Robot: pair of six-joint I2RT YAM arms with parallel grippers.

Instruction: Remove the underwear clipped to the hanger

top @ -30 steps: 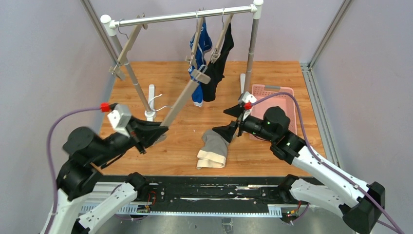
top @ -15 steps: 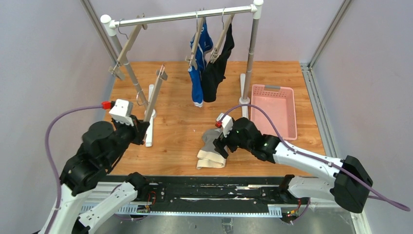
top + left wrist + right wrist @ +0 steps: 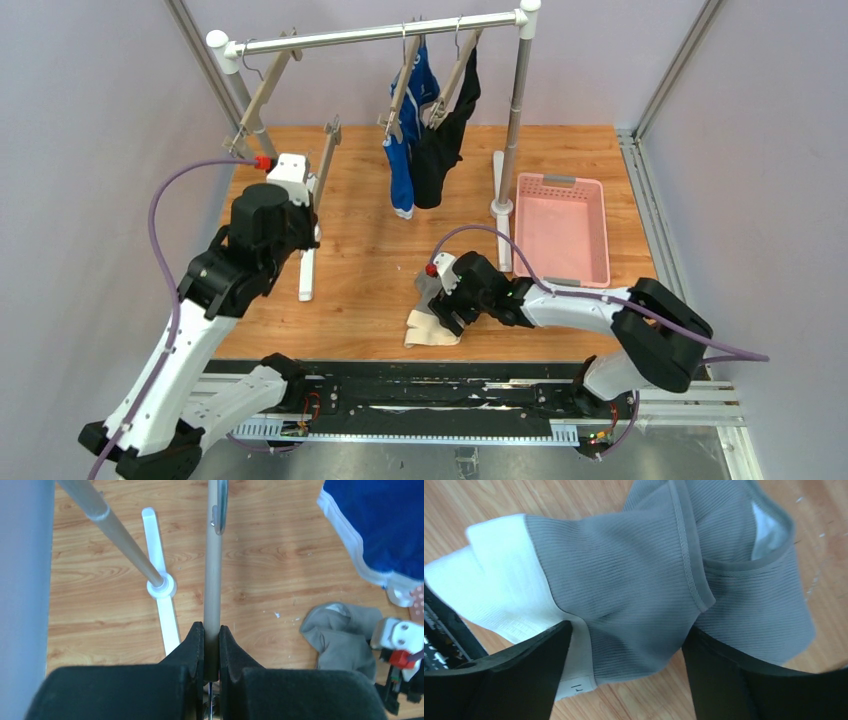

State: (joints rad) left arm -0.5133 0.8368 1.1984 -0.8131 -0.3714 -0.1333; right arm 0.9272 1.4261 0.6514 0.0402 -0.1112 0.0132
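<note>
The light grey briefs lie crumpled on the wooden table near the front. My right gripper is open and low over them, a finger on each side of the cloth, touching it. The right gripper has not closed. The blue briefs and the black briefs hang clipped to hangers on the rail. My left gripper is shut on a bare wooden hanger and holds it upright left of the blue briefs. In the left wrist view the fingers pinch the hanger bar.
A white clothes rack with a metal rail spans the back; its left foot and right post stand on the table. Another bare hanger hangs at the rail's left. A pink basket sits at the right.
My left arm has swung the bare hanger down and back toward the rack's left side. My right gripper has moved down onto the grey briefs, jaws open.
</note>
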